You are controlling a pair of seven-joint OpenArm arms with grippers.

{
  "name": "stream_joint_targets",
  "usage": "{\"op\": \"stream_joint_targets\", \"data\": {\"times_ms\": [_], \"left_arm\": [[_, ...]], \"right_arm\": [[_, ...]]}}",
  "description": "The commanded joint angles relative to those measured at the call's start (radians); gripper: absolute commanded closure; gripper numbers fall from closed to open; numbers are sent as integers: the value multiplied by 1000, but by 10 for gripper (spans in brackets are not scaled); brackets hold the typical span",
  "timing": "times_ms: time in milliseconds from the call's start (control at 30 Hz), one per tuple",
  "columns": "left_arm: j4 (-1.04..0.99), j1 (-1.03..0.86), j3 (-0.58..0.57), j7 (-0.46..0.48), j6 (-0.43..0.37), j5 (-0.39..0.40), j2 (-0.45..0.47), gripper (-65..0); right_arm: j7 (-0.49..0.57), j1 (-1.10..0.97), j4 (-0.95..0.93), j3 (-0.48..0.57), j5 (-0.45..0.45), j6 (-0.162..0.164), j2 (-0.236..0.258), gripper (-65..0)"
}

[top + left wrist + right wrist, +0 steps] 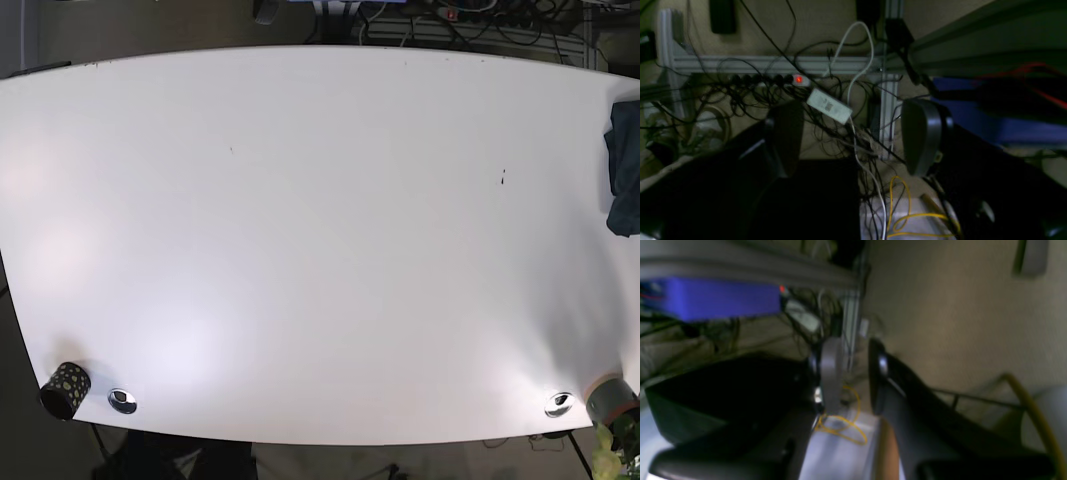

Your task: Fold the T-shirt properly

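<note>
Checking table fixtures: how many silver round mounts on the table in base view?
2: one silver mount at the near left edge beside the dotted black cup, one at the near right edge. Others may be out of frame.

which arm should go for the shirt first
Probably left. The shirt lies bunched at the table's right edge in the base view, the left arm's side. Neither arm shows there. Both grippers, left and right, look empty, the left open and the right mostly shut, aimed at floor cables.

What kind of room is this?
Probably a robot lab or workshop. There's a big white table, a messy tangle of cables around a power strip on the floor, and a metal frame.
</note>
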State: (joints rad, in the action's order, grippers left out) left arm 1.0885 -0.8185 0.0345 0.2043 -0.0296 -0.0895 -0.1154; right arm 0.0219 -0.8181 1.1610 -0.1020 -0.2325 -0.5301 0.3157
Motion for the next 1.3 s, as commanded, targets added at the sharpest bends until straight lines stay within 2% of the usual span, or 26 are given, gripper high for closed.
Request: {"op": "stream_joint_targets", "data": {"times_ms": [0, 200, 767, 867, 1067, 1267], "left_arm": [[-51, 9, 0, 21, -2, -5, 0, -418], [-210, 120, 0, 21, -3, -3, 0, -417], [-672, 443, 2, 22, -3, 1, 27, -415], [-735, 495, 12, 22, -3, 1, 27, -415], [-878, 603, 107, 22, -3, 0, 52, -415], [-928, 666, 115, 22, -3, 0, 79, -415]], "right_arm": [[28, 12, -46, -2, -12, -11, 9, -124], [28, 150, -212, 18, -12, -12, 1, -124], [29, 454, -497, 218, -12, -11, 1, -124], [29, 504, -566, 224, -12, -11, -2, -124], [29, 587, -655, 224, -12, -11, -37, -124], [26, 635, -692, 226, -12, -9, -56, -128]]}}
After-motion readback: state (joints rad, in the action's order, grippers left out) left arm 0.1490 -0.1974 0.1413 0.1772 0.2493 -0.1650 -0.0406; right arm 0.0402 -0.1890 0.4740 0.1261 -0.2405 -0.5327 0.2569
